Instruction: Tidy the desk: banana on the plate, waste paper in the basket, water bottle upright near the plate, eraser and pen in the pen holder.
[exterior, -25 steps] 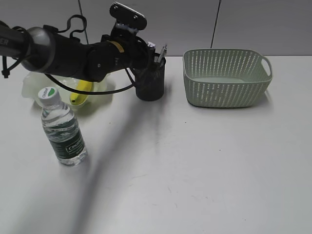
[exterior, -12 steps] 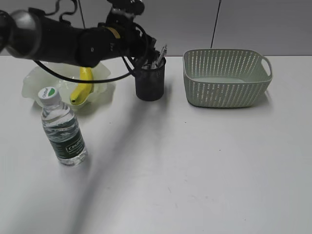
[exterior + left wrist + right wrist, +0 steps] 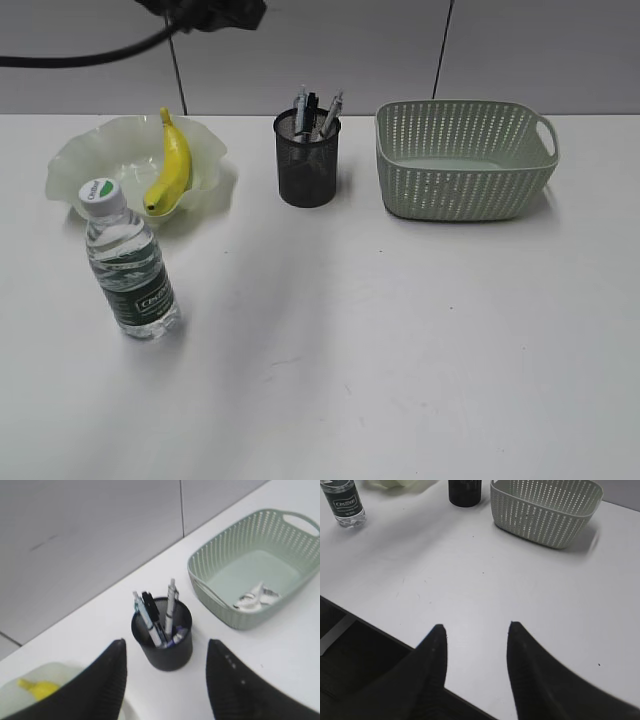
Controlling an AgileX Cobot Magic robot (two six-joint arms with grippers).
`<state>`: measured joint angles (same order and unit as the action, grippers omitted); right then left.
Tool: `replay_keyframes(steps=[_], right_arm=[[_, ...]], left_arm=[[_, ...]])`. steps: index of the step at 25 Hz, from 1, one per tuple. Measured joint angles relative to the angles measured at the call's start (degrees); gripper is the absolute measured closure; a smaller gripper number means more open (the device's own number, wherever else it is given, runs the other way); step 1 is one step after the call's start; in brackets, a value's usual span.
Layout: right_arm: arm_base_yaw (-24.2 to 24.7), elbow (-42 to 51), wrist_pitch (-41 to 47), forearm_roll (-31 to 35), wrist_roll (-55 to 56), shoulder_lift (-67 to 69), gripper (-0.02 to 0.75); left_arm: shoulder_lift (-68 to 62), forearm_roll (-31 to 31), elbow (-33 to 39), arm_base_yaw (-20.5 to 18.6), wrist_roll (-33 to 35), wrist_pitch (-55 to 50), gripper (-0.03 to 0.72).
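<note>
Hovering left gripper (image 3: 165,680) jaws apart above pen holder (image 3: 162,637) | right gripper (image 3: 476,645) jaws apart over desk (image 3: 470,580) edge

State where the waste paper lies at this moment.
The waste paper lies inside the green perforated basket, on its floor near the front wall in the left wrist view, to the right of the black mesh pen holder.

Grey panelled wall (image 3: 330,50) with dark vertical seams, dark floor (image 3: 350,670) below the table edge, soft even light
</note>
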<state>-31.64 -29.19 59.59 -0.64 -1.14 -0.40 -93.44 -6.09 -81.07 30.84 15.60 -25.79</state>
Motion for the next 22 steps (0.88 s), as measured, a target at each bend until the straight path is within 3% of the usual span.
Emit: replay_keyframes(steps=[5, 13, 16, 22], right_arm=[[0.0, 0.0, 0.0, 0.0, 0.0, 0.0, 0.409], [0.0, 0.0, 0.0, 0.0, 0.0, 0.0, 0.409], [0.0, 0.0, 0.0, 0.0, 0.0, 0.0, 0.409], [0.0, 0.0, 0.0, 0.0, 0.0, 0.0, 0.409]], left_arm=[[10.98, 0.46, 0.0, 0.0, 0.0, -18.51, 0.303], [28.65, 2.52, 1.79, 0.0, -4.49, -33.91, 0.304], [36.55, 2.38, 7.37, 0.0, -5.97, -36.26, 0.304], [56.49, 2.2, 26.57, 0.0, -9.08, -37.29, 0.304]])
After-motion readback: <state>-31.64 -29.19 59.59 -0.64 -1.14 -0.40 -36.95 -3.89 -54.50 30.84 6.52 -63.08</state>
